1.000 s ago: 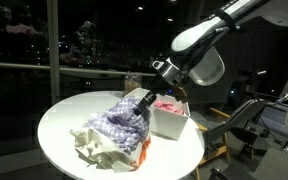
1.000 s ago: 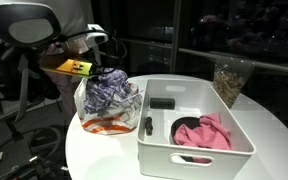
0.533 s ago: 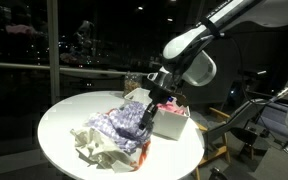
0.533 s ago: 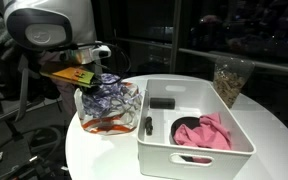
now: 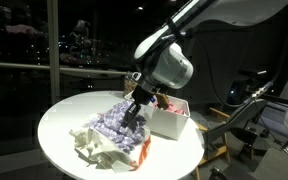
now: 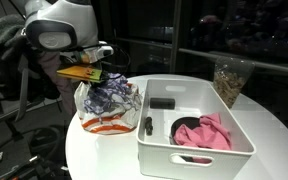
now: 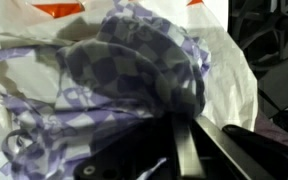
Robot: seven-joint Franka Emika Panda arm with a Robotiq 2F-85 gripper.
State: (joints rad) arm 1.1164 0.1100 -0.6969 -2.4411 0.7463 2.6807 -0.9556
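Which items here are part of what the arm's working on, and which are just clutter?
In hand:
- gripper, shut on the purple patterned cloth
- white plastic bag that the cloth lies in

Lying about:
- white bin
- pink cloth and black block inside the bin
- glass jar
- round table

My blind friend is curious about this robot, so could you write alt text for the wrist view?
Close up, the robot's dark fingers, closed together, pinch a bunched purple-and-white checked cloth. A crumpled white plastic bag with orange print at the top edge shows behind the cloth.
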